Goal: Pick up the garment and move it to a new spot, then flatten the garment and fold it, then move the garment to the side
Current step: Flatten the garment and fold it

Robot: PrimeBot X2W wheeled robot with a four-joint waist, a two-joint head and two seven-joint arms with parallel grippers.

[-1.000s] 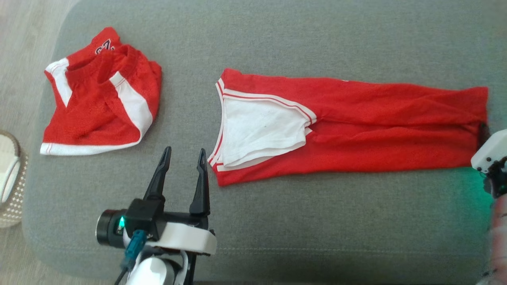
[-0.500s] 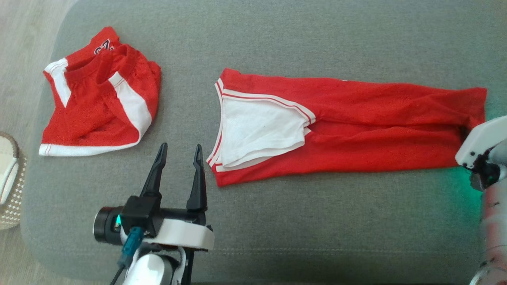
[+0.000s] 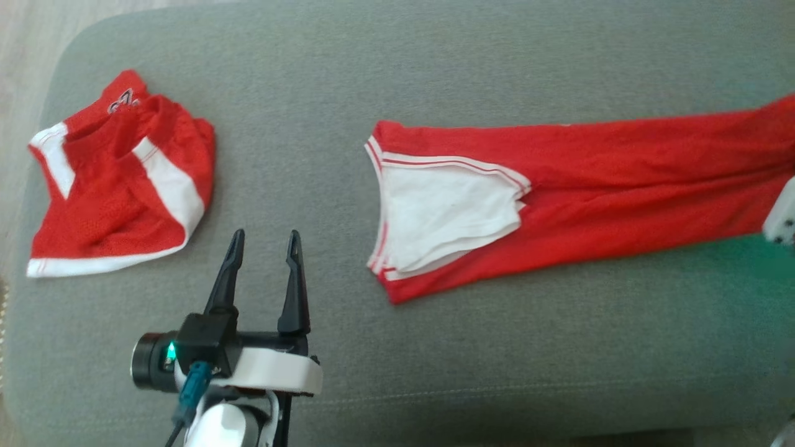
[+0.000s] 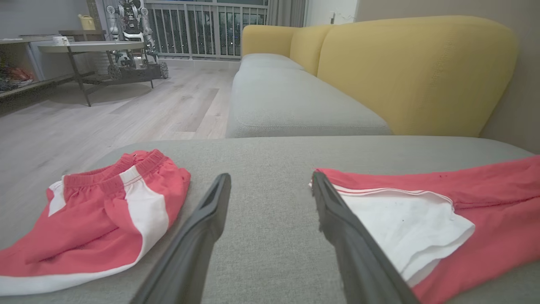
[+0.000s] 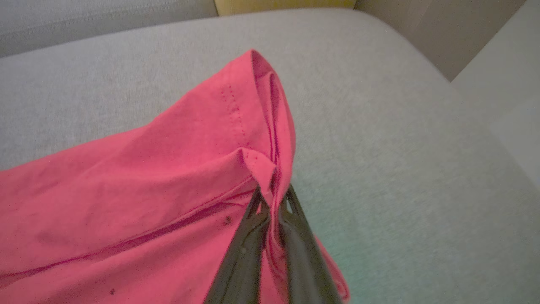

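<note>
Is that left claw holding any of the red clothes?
No, the left gripper stands open over bare grey cushion, between the shorts and the long red garment.

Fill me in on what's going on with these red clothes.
The robot is working on the long red garment stretched out on the grey cushion. Its right gripper is shut on a fold of cloth at the garment's hemmed end. The left gripper is open and holds nothing, over bare cushion between the garment's white-panelled end and the red and white shorts lying crumpled to the left.
</note>
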